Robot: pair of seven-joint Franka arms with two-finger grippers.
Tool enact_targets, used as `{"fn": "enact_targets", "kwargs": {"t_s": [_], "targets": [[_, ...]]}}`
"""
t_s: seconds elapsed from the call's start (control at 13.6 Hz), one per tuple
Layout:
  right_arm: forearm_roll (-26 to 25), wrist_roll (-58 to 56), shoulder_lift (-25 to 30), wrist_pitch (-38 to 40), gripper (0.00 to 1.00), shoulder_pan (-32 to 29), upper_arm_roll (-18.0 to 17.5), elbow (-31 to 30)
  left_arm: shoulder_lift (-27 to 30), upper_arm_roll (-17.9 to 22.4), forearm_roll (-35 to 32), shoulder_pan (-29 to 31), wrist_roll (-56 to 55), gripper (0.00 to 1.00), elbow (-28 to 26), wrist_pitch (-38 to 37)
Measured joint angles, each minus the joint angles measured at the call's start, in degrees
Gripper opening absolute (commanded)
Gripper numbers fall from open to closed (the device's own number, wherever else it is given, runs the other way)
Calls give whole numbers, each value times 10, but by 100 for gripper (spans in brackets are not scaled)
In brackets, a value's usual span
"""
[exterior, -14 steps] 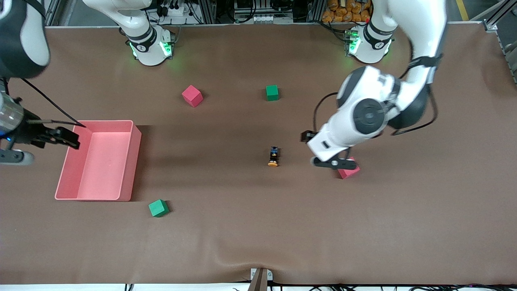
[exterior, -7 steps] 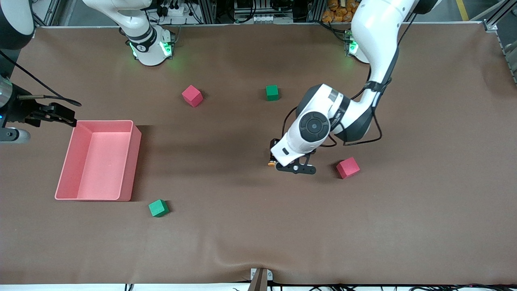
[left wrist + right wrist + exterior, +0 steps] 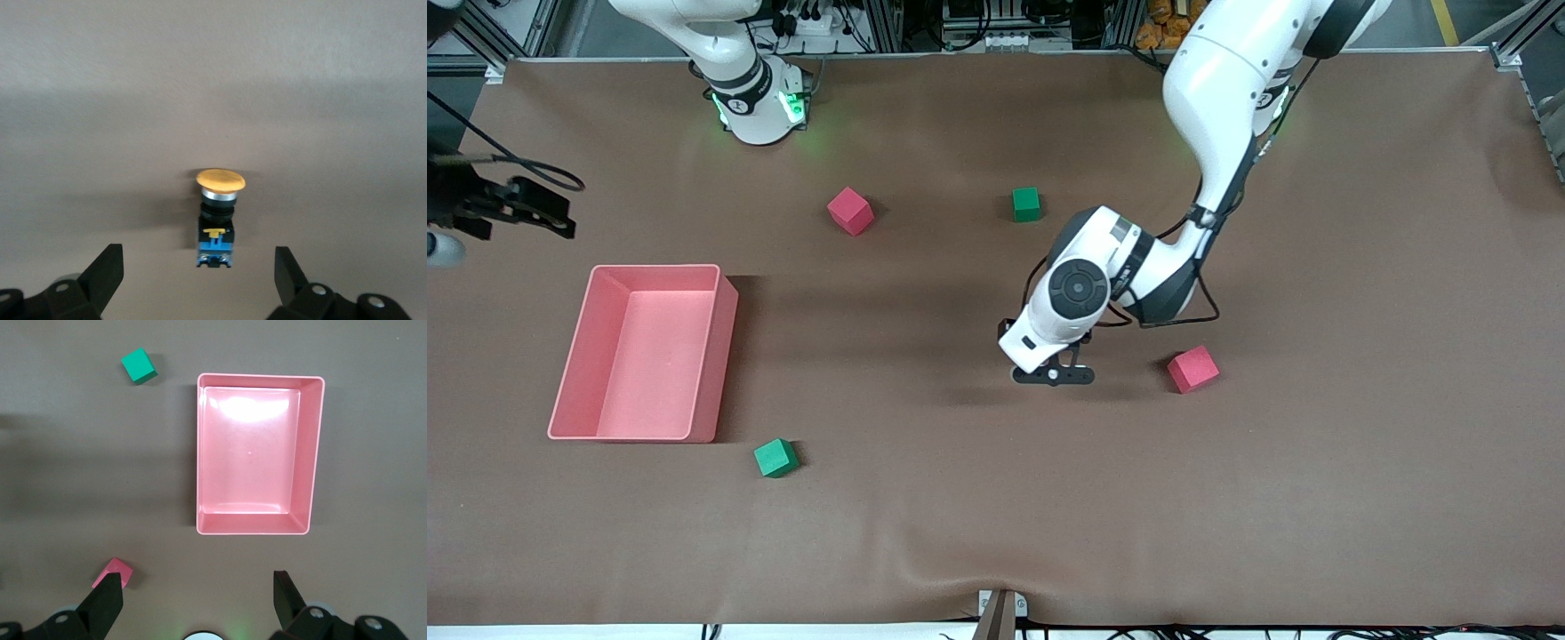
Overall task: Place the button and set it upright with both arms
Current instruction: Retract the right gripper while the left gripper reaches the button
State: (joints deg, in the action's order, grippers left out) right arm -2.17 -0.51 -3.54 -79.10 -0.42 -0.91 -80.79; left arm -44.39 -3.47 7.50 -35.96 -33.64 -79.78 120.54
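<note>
The button [image 3: 217,217] lies on its side on the brown table, with its orange cap [image 3: 221,180] at one end and a blue block at the other. My left gripper [image 3: 199,253] is open well above the table, its fingers [image 3: 110,267] wide apart on either side of the button's blue end, not touching it. In the front view the left gripper [image 3: 1052,374] and wrist cover the button at mid-table. My right gripper [image 3: 197,597] is open and empty, high over the table at the right arm's end.
A pink bin [image 3: 726,356] stands at the right arm's end and also shows in the right wrist view [image 3: 313,453]. Red cubes [image 3: 850,211] [image 3: 1193,369] and green cubes [image 3: 1026,204] [image 3: 775,458] lie scattered on the table.
My left arm has swung from over the red cube toward the right arm's end and come down over the button, hiding it in the front view. My right hand has drawn away from the bin.
</note>
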Motion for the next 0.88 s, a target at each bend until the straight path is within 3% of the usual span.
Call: {"fn": "enact_targets", "kwargs": {"t_s": [0.29,0.51,0.88], "targets": [[0,-2,21,-1,100,-7,4,-14,-24,1,0,-15,-5,100,0,8],[1,-2,37,-18,100,-7,1,-42,-32,5,-1,-14,-4,85,0,8],[33,1,53,-30,100,-11,6,-70,-42,7,-16,-14,-3,85,1,20]]}}
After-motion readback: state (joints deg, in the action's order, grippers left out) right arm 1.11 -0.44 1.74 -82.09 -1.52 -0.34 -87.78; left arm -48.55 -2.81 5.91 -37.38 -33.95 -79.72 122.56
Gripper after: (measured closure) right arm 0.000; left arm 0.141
